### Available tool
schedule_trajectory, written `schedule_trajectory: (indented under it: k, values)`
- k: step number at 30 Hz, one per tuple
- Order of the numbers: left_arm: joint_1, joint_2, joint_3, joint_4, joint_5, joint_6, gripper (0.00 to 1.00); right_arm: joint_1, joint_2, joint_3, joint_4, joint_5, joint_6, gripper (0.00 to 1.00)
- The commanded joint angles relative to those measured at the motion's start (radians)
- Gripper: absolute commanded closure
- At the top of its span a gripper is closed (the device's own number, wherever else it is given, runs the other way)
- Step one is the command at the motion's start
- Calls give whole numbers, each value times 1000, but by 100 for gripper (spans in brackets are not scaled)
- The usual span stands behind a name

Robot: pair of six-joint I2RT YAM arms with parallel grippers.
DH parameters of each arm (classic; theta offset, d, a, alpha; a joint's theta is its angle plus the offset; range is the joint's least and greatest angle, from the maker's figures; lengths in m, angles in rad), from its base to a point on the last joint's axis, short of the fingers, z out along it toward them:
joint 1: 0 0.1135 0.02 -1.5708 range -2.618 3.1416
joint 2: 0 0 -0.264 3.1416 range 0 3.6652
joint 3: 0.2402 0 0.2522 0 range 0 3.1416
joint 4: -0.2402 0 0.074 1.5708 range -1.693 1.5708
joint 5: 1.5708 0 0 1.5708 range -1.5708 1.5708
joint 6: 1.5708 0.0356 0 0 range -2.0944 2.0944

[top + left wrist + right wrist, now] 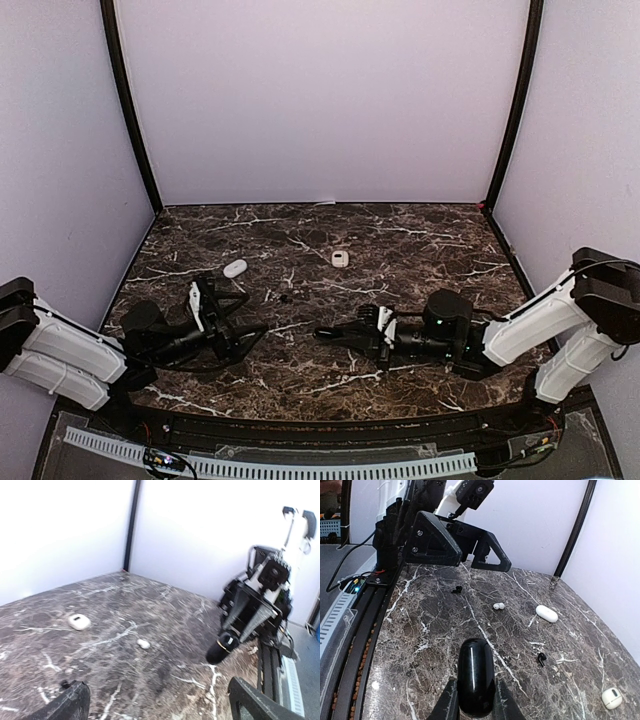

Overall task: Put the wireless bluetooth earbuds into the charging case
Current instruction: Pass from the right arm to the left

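One tiny white glossy earbud sits on the dark marble tabletop, mid-table, dead ahead of the left gripper, which is nearer and gapes empty. Right gripper clamps a black glossy oval case, near-right of the bud. Bud's long axis unreadable.

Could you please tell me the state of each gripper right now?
Left gripper: open, holding nothing.
Right gripper: closed on the black case.
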Motion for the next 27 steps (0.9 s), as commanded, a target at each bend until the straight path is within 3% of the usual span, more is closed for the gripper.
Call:
schedule_trajectory:
  k: [1,5,10,16,19,22,27]
  values:
    - [1,1,-38,121,-168,-51,1,-8,-24,53,5,60,112,100]
    - [1,52,62,-21,-32,25,1,-8,-28,124,-71,60,172,100]
    - [1,93,122,-75,131,97,6,-9,-5,150,-48,56,164,100]
    - [1,134,73,23,246,210,7,-11,51,75,124,43,149,100]
    - [1,143,122,-82,261,218,8,-10,111,32,231,27,159,100]
    - [1,156,182,-185,280,208,10,-11,127,47,197,-8,175,100]
    - [1,157,162,-135,274,209,12,-11,157,85,146,-59,188,100]
